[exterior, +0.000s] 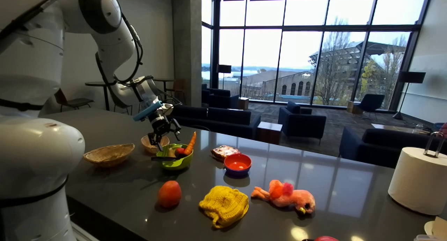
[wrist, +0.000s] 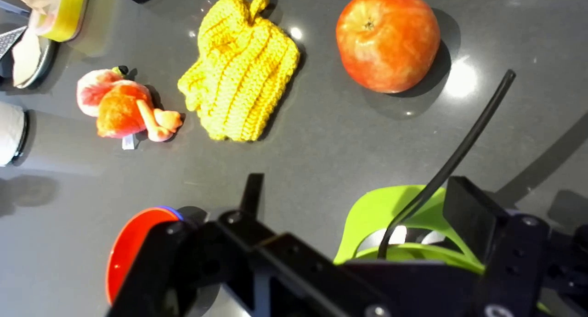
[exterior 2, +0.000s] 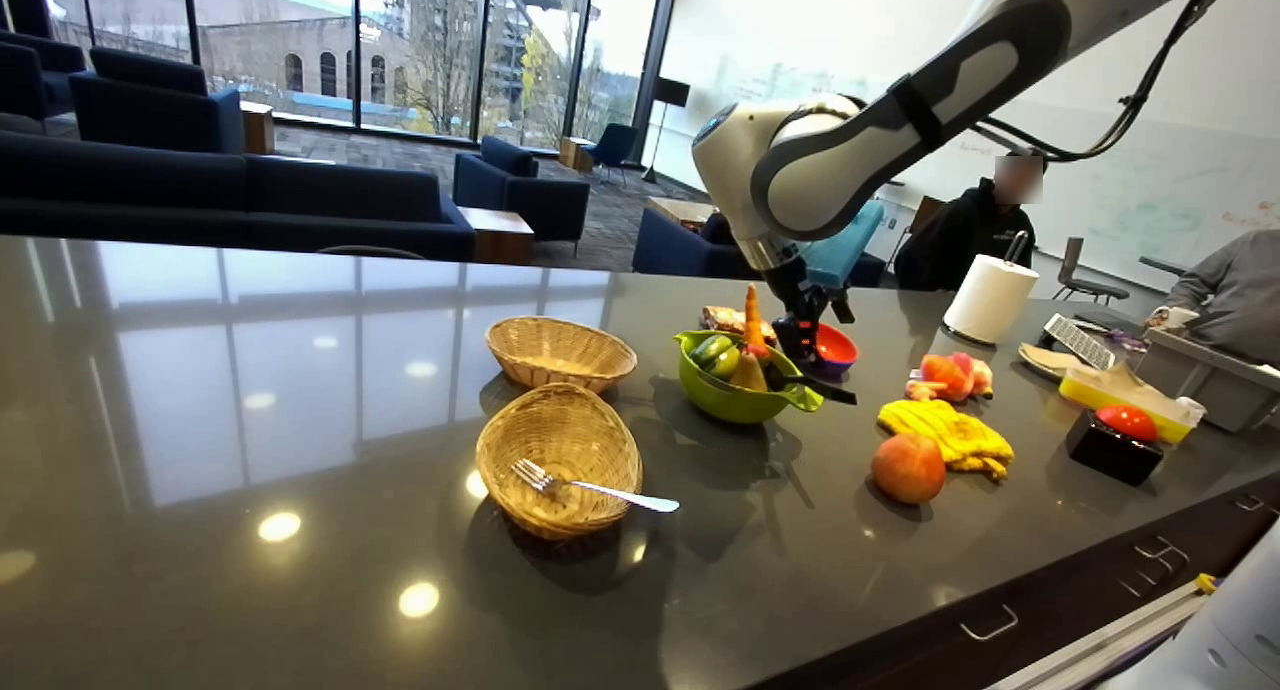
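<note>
Your gripper (wrist: 358, 197) hangs at the green bowl (wrist: 367, 213) with its jaws wide apart. In the wrist view a black utensil (wrist: 477, 125) shows between them, slanting over the bowl's edge toward one o'clock; whether they touch it, you cannot tell. From the bowl there, you see the fruit (wrist: 388, 41) at twelve, the yellow knit (wrist: 243, 78) between ten and eleven and the red bowl (wrist: 131, 243) at nine.

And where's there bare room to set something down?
Bare patches lie between the fork basket and the lone fruit, and between the pink toy and paper roll. It's crowded around the green bowl: fingers and red bowl close by.
</note>
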Action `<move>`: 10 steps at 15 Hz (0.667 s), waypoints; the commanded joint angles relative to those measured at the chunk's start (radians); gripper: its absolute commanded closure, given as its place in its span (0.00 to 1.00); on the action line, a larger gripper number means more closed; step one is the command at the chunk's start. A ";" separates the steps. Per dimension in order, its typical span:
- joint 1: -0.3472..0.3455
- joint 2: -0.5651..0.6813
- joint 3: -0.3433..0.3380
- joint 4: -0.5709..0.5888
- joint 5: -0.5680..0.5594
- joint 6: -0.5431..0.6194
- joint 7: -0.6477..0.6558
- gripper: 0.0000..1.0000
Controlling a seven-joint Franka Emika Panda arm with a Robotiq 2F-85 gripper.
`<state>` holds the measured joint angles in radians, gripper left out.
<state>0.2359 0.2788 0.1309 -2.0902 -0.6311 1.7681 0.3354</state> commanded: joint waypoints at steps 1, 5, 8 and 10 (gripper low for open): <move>-0.041 -0.062 -0.019 -0.032 0.040 0.112 0.030 0.00; -0.088 -0.101 -0.049 -0.061 0.085 0.258 0.034 0.00; -0.124 -0.132 -0.078 -0.098 0.120 0.379 0.025 0.00; -0.146 -0.148 -0.099 -0.124 0.142 0.457 0.020 0.00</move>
<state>0.1175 0.1947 0.0576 -2.1427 -0.5224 2.1200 0.3612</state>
